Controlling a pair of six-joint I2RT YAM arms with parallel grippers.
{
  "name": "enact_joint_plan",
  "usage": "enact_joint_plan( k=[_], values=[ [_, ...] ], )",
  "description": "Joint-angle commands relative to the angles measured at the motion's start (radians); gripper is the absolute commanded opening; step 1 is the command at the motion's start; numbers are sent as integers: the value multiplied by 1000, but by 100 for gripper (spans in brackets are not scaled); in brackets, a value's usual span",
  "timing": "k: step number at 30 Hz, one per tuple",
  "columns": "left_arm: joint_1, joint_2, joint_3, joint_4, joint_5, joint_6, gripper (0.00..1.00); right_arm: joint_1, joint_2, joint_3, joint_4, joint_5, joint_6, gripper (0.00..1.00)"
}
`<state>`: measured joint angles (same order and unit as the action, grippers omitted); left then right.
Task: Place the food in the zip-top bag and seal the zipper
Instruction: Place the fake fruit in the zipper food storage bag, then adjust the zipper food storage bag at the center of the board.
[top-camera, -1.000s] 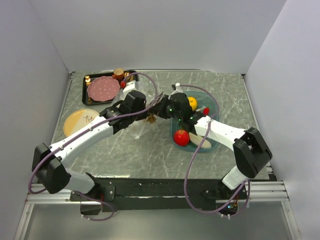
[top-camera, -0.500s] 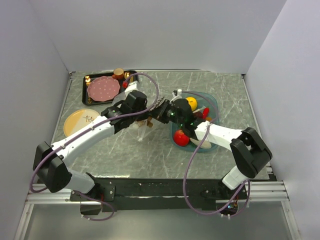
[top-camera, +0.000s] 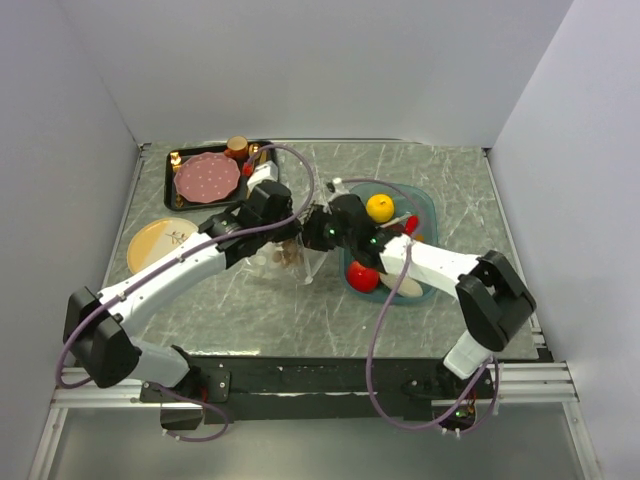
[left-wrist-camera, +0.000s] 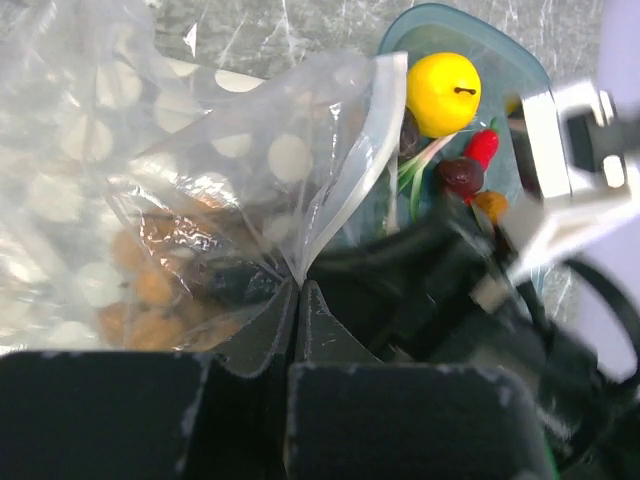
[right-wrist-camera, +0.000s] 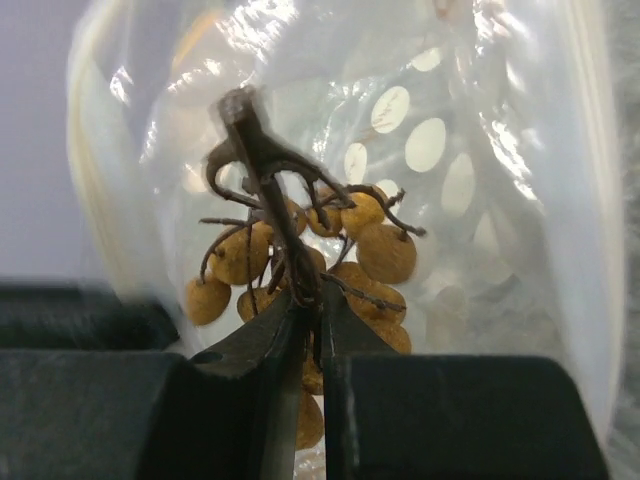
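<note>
My left gripper (left-wrist-camera: 297, 290) is shut on the mouth edge of the clear dotted zip-top bag (left-wrist-camera: 200, 170), next to its whitish zipper (left-wrist-camera: 360, 170); the mouth is open. My right gripper (right-wrist-camera: 312, 310) is shut on the stem of the brown nut cluster (right-wrist-camera: 370, 250) and holds it inside the bag (right-wrist-camera: 450, 150). In the top view both grippers meet at the bag (top-camera: 292, 258) at mid-table. The red apple (top-camera: 363, 277), yellow fruit (top-camera: 379, 207), white oblong piece (top-camera: 405, 283) and red chili (top-camera: 410, 224) lie in the teal tray (top-camera: 428, 215).
A black tray at the back left holds the pink dotted plate (top-camera: 208, 177) and the brown cup (top-camera: 237, 147). A yellow plate (top-camera: 160, 243) lies at the left. The teal tray sits just right of the bag, under my right arm.
My right gripper has moved down and towards the front and carried the nut cluster into the bag's open mouth. My left gripper has kept its hold on the bag.
</note>
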<state>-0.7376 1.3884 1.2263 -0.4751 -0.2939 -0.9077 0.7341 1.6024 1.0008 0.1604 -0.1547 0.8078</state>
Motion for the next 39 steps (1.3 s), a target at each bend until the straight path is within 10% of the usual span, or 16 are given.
enact_joint_plan(
  k=[1,3,5,10,23,39],
  values=[
    [-5,-60,10,27,-17,-17,1,-9,93,205,-218,-156,-182,27],
    [-5,-60,21,33,-27,-2,1,-18,134,278,-336,-212,-265,29],
    [-2,-52,36,9,-50,0,1,-22,125,277,-393,-209,-291,62],
    [0,-71,22,10,-83,-13,1,-82,-24,141,-325,-238,-225,73],
    [4,-95,-10,6,-126,-22,1,-171,-418,62,-441,-2,-251,68],
    [4,-109,-28,20,-123,-13,1,-199,-213,1,-323,-149,-200,49]
  ],
)
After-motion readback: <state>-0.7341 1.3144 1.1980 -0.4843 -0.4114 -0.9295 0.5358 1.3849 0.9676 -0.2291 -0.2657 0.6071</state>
